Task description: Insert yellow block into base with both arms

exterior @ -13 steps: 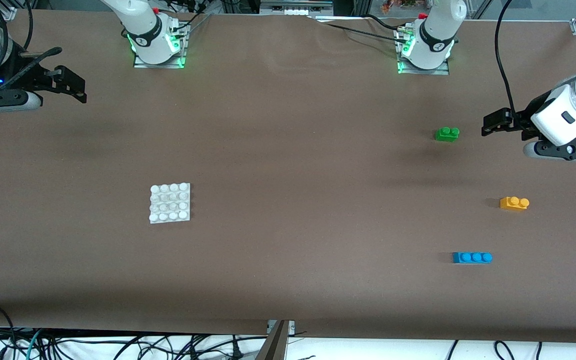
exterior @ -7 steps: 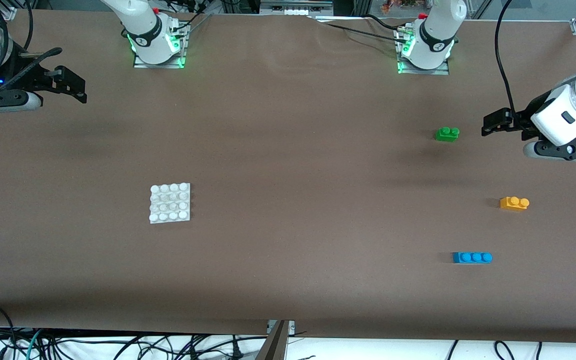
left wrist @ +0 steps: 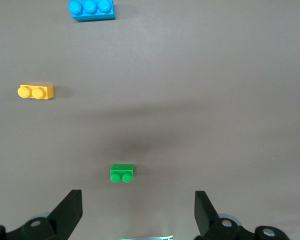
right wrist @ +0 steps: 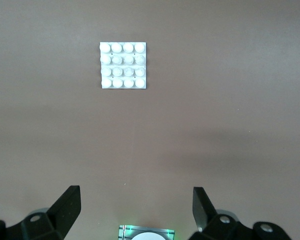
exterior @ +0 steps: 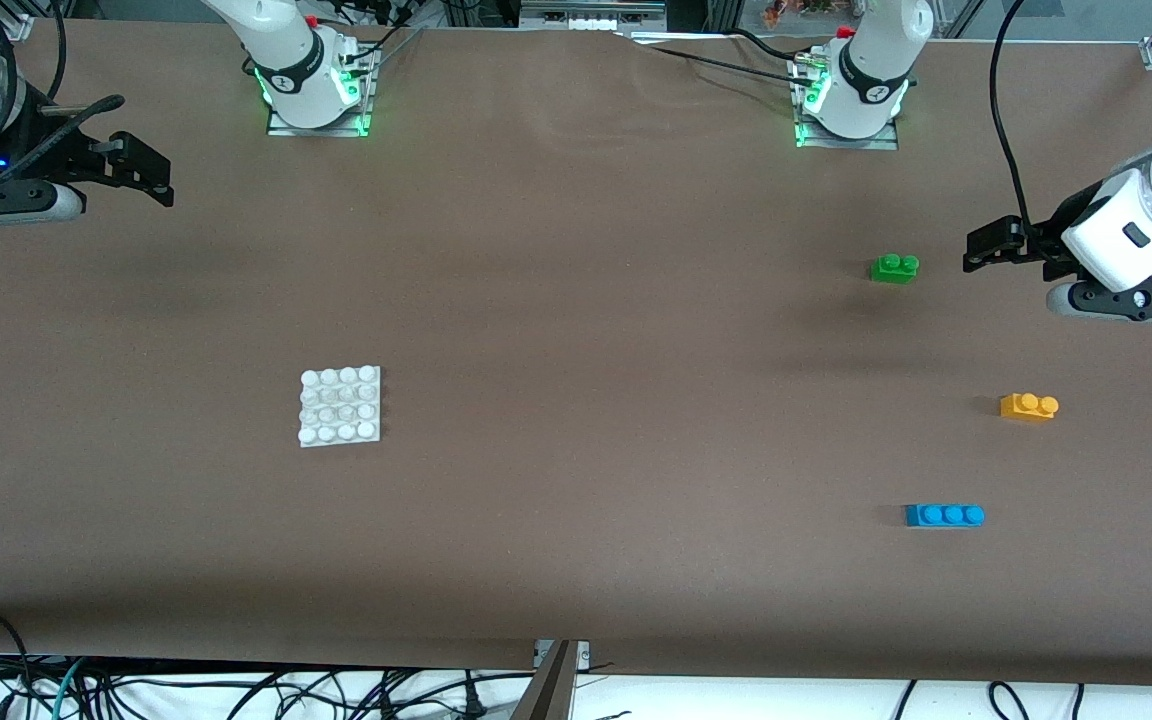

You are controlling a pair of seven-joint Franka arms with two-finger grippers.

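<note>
The yellow block [exterior: 1029,406] lies on the table toward the left arm's end; it also shows in the left wrist view [left wrist: 36,92]. The white base [exterior: 340,405] lies toward the right arm's end and shows in the right wrist view [right wrist: 123,65]. My left gripper [exterior: 984,246] hangs open and empty in the air beside the green brick, well above the table. My right gripper [exterior: 141,170] hangs open and empty in the air at the right arm's end of the table. Both arms wait.
A green two-stud brick [exterior: 894,267] lies farther from the front camera than the yellow block. A blue three-stud brick [exterior: 944,515] lies nearer to it. The arm bases [exterior: 316,85] stand along the table's back edge.
</note>
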